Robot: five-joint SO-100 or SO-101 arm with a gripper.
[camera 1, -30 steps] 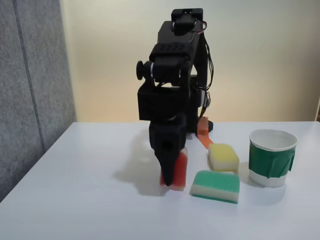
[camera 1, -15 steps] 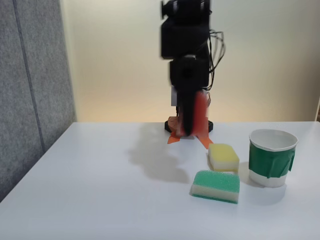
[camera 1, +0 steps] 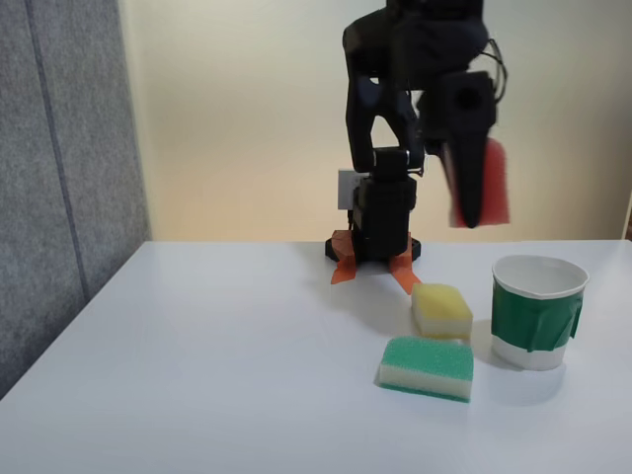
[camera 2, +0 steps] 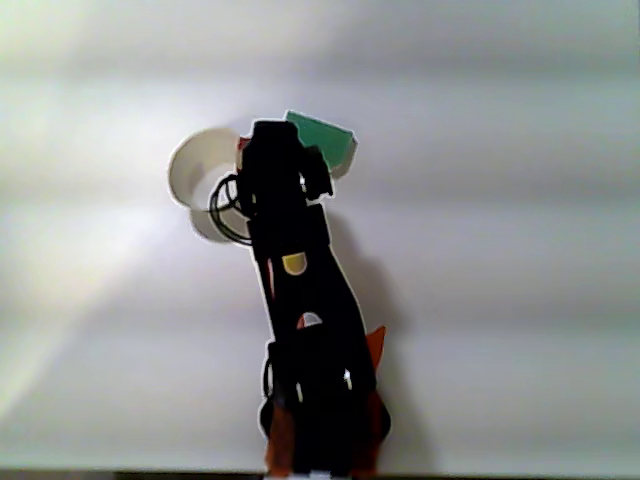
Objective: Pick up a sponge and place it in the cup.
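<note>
Sponge hangs high in the air, clamped in the gripper, up and a little left of the cup in the fixed view. Picking up looks done; what remains is carrying it over the rim, lowering and releasing.

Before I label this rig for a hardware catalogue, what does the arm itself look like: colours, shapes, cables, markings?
The arm is matte black and built from blocky segments, with thin dark cables looping beside its upper part. Its gripper has long, tapering black fingers. The base rests on orange pieces. In the other view, from above, a small yellow patch marks the arm's top surface.
</note>
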